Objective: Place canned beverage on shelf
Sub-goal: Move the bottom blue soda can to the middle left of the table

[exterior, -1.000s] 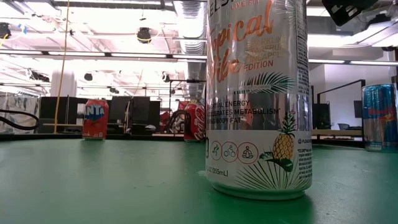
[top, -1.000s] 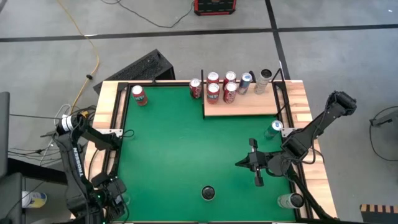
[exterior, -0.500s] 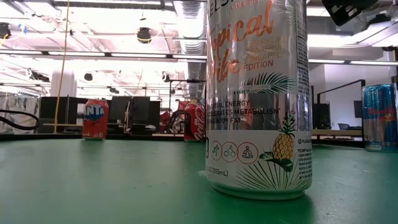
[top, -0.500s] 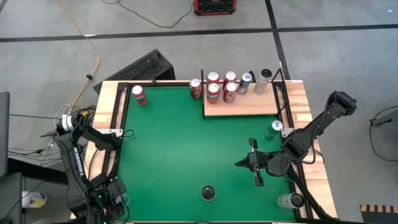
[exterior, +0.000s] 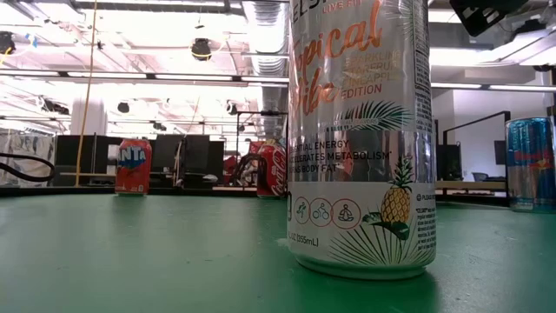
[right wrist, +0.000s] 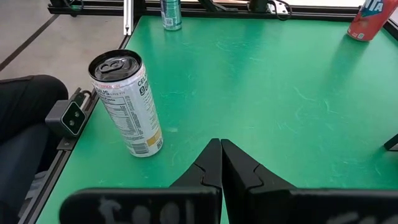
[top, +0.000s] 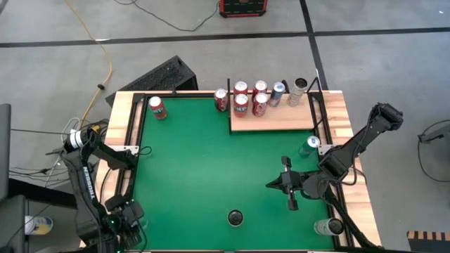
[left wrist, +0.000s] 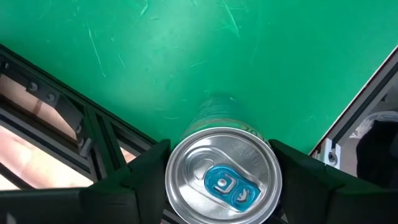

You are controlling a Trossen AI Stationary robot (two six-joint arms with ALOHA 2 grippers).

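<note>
A canned beverage, silver-topped with a blue tab, stands upright on the green table at its near left corner. My left gripper hangs over it with a finger on each side; in the high view the left gripper hides the can. My right gripper is shut on nothing and hovers over the right half of the table, pointing toward the left edge. The shelf, a pale wood board at the far right, carries several cans along its far edge. My left gripper pinches the can between its two fingers at the top of its wall, just under the rim, on two opposite sides. The fingers come from above and point down. The can stays upright with its base on the green table.
A tall silver can stands near the front edge and fills the low view. A red can sits far left, another red can left of the shelf, a blue can by the right rail, a silver can near right.
</note>
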